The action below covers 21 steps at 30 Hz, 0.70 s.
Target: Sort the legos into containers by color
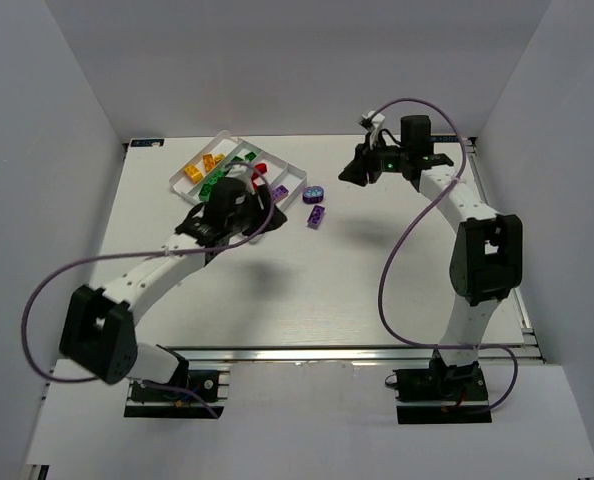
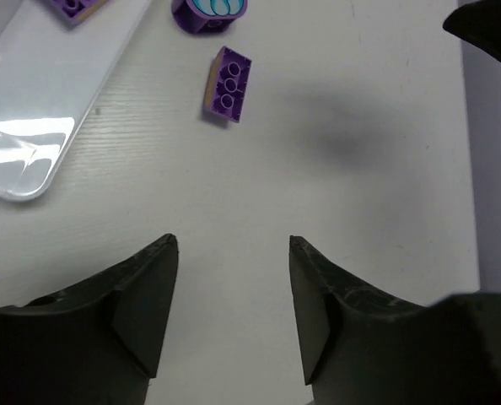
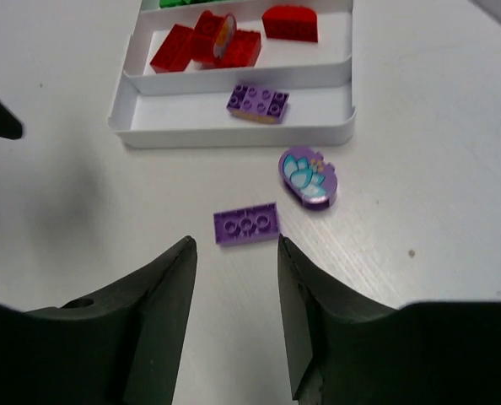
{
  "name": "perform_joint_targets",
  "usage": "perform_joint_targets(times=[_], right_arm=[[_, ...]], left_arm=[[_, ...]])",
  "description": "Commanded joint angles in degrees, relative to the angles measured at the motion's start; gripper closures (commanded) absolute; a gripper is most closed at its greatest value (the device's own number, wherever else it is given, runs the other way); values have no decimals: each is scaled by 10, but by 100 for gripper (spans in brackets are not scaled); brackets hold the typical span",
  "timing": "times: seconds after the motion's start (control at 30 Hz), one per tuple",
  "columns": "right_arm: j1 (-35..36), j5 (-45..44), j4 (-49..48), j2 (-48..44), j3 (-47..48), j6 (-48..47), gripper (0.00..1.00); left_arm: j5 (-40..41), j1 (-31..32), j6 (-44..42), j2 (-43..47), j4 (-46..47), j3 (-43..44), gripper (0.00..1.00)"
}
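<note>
Now, your two loose purple legos, a flat brick (image 3: 246, 225) and a round piece (image 3: 308, 176), lie on the bench just beside the tray (image 3: 234, 137), toward the far edge. Your left gripper (image 2: 233, 240) and right gripper (image 3: 235, 240) both hang released, empty.

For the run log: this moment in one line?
left gripper open | right gripper open | flat purple brick, round purple brick loose beside tray

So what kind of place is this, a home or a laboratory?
Probably a robotics lab cell: plain white walls enclose the table, the left arm and right arm stand on a metal rail, and toy bricks lie in a white tray.
</note>
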State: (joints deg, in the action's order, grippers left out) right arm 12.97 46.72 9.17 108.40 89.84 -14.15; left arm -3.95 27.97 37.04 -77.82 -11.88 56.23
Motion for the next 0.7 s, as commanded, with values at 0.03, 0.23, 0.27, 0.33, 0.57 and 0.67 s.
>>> perform_joint_targets(times=[0.03,0.23,0.27,0.33,0.57,0.67], right_arm=[[-20,32,70,-45,-33,-11,47],[-45,41,65,-98,-91,-6,30],[-50,42,64,-102,-95,-4,28],[-54,42,62,-114,-110,-3,27],[-72,41,52,-127,-132,-4,24],[-74,43,49,-126,-135,-3,23]], left_arm=[[25,38,-76,-115,4,113,33],[78,74,-155,-288,-73,292,26],[88,77,-159,-305,-84,312,25],[100,80,-174,-347,-104,345,24],[112,91,-204,-423,-125,434,23],[117,99,-211,-450,-130,453,23]])
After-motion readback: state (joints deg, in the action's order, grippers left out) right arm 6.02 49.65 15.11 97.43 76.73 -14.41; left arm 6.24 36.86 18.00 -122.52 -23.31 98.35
